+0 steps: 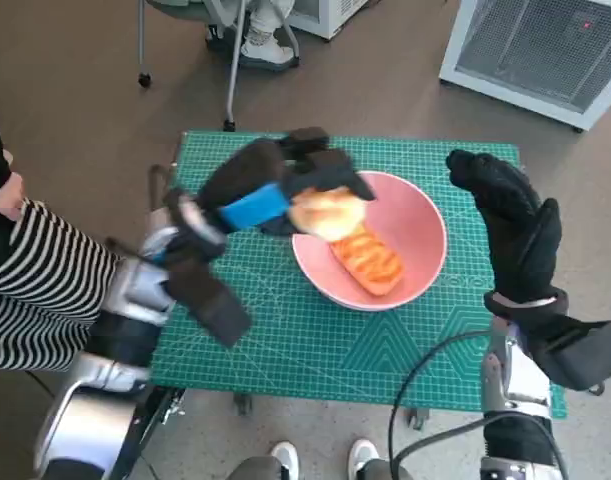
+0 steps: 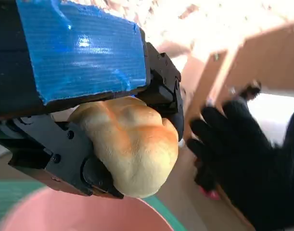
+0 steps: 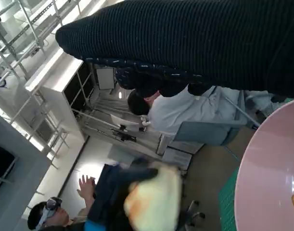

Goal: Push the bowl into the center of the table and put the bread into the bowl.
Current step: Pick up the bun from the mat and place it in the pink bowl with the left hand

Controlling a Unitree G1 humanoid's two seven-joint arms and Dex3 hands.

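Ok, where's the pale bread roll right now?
In the head view the pale bread roll is held by the left robot hand over the pink bowl's left rim, above the orange bread inside.

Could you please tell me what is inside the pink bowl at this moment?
One orange-glazed bread lies inside the pink bowl. The left hand holds a paler bread roll over the bowl's far-left rim, hiding that rim and whatever part of the inside lies beneath it.
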